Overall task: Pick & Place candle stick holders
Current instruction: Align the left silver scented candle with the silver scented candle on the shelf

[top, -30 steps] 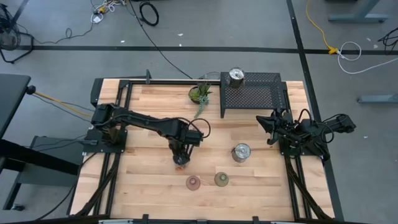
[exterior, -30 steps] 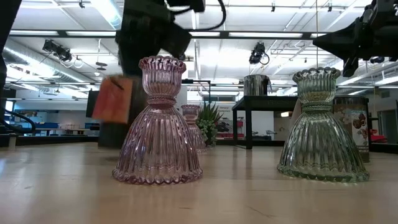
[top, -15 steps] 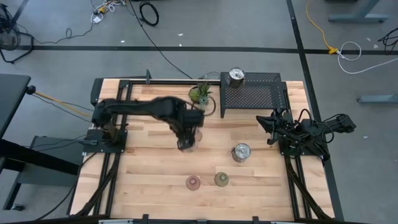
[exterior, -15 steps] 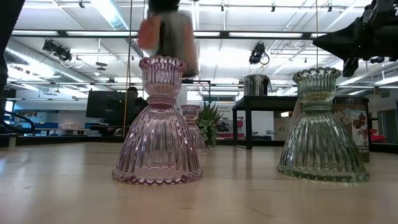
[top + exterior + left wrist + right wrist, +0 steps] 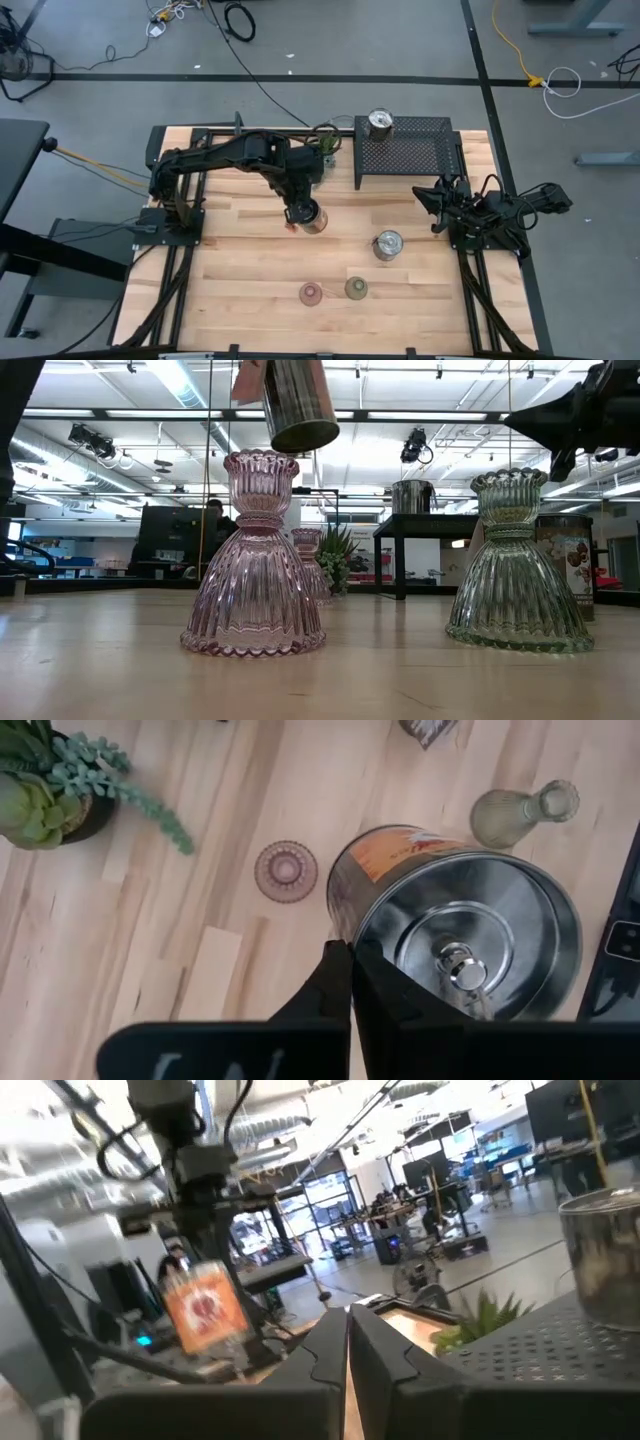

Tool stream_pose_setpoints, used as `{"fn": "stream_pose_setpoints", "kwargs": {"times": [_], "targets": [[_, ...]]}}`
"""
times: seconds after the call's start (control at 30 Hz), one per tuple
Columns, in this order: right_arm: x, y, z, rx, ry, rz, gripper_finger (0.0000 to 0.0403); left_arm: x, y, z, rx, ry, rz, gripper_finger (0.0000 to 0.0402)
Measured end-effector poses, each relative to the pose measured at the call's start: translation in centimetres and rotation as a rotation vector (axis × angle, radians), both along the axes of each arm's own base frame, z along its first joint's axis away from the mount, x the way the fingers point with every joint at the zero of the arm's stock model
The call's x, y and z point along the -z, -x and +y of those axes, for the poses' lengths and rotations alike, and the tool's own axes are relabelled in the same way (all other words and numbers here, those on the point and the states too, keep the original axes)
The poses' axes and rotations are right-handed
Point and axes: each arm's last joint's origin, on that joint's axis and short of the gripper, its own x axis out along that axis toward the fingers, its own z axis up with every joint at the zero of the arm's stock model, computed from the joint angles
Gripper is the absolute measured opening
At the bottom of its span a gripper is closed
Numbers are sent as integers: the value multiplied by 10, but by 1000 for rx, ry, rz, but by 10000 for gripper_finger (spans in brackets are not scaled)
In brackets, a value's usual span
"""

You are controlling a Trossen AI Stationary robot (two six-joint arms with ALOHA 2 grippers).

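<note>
Three silver cans show in the high view: one held aloft (image 5: 311, 217) at centre frame by the left gripper (image 5: 294, 213), its jaws clamped on the rim; one standing on the table (image 5: 388, 245) right of centre; one on the black mesh rack (image 5: 380, 124) at upper centre-right. Three glass holders are counted too: a pink one (image 5: 311, 293) and an olive-green one (image 5: 356, 289) side by side at lower centre, and a second pink one (image 5: 286, 871) seen in the left wrist view, on the wood below the lifted silver can and near the potted plant (image 5: 45, 793). In the low view the held silver can (image 5: 298, 402) hangs tilted above the near pink one (image 5: 254, 560), clear of it.

The right gripper (image 5: 424, 198) waits at the right edge of the frame, jaws together and holding nothing.

The table (image 5: 230, 290) is pale wood planking inside a black frame. Around it lies grey floor with cables; beyond is a workshop with bright ceiling lights.
</note>
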Motion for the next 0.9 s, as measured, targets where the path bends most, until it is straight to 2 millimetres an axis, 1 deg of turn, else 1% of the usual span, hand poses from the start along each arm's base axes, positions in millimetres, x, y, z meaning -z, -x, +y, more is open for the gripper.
{"fn": "stream_pose_setpoints", "kwargs": {"times": [0.07,0.2,0.33,0.37,0.57,0.67,0.8,0.9], "targets": [[0,0,1,-29,-26,-11,18,0,0,0,0,0,-2,0],[6,-2,1,-50,-39,39,18,-1,-2,1,-4,8,-21,0],[8,-2,3,-117,-168,18,18,-1,-2,1,0,19,-19,0],[8,-3,3,-136,-175,14,18,-1,-2,1,1,20,-21,0],[-1,0,2,-132,-206,-84,18,-1,-3,2,-7,23,-31,0],[-8,2,2,-170,-213,-154,18,-1,-3,2,-17,28,-31,0],[-11,2,3,-219,-202,-184,18,-1,-3,2,-17,28,-30,0],[-12,3,3,-224,-260,-217,18,-1,-3,2,-17,27,-30,0]]}}
